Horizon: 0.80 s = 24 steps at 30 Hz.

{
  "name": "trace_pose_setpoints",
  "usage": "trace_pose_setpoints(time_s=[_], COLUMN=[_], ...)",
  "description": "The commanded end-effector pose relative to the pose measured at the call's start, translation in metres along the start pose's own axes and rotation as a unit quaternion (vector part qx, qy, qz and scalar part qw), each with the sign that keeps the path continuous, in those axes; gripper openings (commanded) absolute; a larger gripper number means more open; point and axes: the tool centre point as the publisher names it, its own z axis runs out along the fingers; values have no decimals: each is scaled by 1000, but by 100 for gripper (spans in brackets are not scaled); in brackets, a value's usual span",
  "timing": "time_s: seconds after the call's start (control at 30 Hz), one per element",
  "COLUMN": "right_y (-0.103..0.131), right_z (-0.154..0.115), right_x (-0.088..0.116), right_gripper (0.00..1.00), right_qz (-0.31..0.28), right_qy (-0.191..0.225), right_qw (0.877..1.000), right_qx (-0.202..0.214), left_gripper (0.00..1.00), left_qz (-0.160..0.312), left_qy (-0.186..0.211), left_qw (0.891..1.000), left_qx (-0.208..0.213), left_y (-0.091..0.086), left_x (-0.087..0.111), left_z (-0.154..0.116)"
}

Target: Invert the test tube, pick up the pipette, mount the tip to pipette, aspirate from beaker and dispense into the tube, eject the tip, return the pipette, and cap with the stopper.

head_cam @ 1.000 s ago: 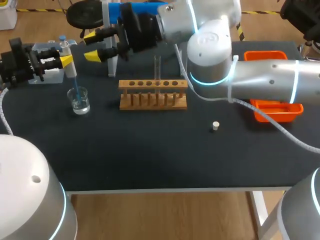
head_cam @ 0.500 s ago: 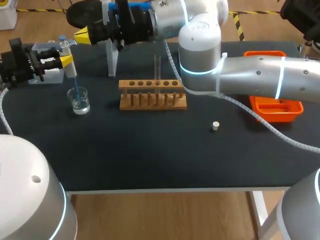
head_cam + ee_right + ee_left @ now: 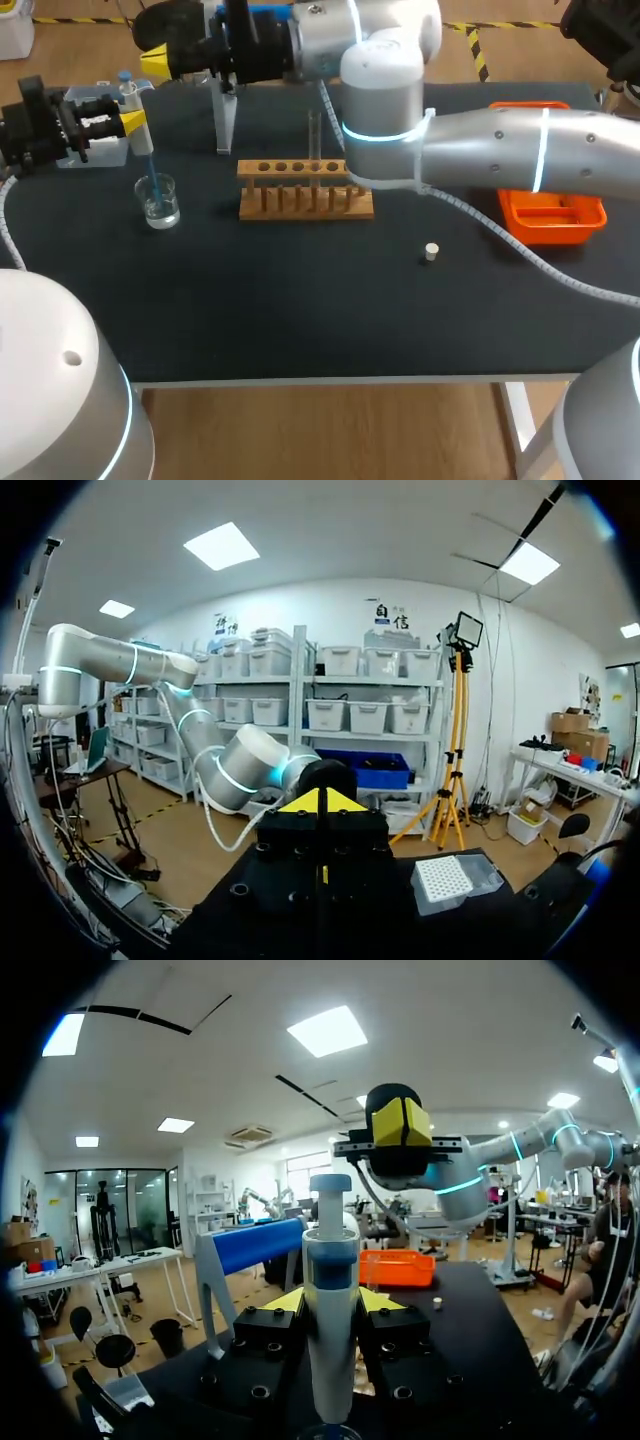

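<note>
My left gripper [image 3: 135, 120] is shut on the white-and-blue pipette [image 3: 128, 100] at the table's far left. The pipette's blue tip dips into the small glass beaker [image 3: 159, 200]. In the left wrist view the pipette [image 3: 330, 1300] stands upright between the yellow fingertips [image 3: 283, 1301]. My right arm reaches across from the right. Its gripper [image 3: 155, 65] is shut and empty, close to the pipette's plunger top; from the left wrist it shows [image 3: 401, 1123] above the plunger. The right wrist view shows its tips [image 3: 322, 802] pressed together. The test tube [image 3: 314, 140] stands upright in the wooden rack [image 3: 305, 190]. The white stopper [image 3: 431, 252] lies right of the rack.
A pipette stand [image 3: 225, 110] with a blue bar is behind the rack, under my right arm. An orange tray [image 3: 550, 215] sits at the right edge. A tip box [image 3: 450, 880] lies by the left gripper.
My right gripper has shut and swung left and back, its tips now pointing toward the pipette's top. The left gripper and pipette have not moved.
</note>
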Motion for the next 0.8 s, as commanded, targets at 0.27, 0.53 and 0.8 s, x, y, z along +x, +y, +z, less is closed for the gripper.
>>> trace_pose_setpoints(time_s=[0.27, 0.53, 0.8], right_y=[1, -6, -12], right_z=[22, 28, 33], right_x=[-3, -9, -16], right_gripper=[0, 0, 0], right_qz=[9, 10, 16], right_qy=[-28, -38, -45], right_qw=[1000, 999, 999], right_qx=[-7, -1, -2], left_gripper=[0, 0, 0], left_qz=[1, 1, 1], left_qy=[0, 0, 0], left_qw=[1000, 1000, 1000], left_qx=[1, 1, 1], left_y=[0, 0, 0], left_x=[1, 1, 1], left_z=[-1, -1, -1])
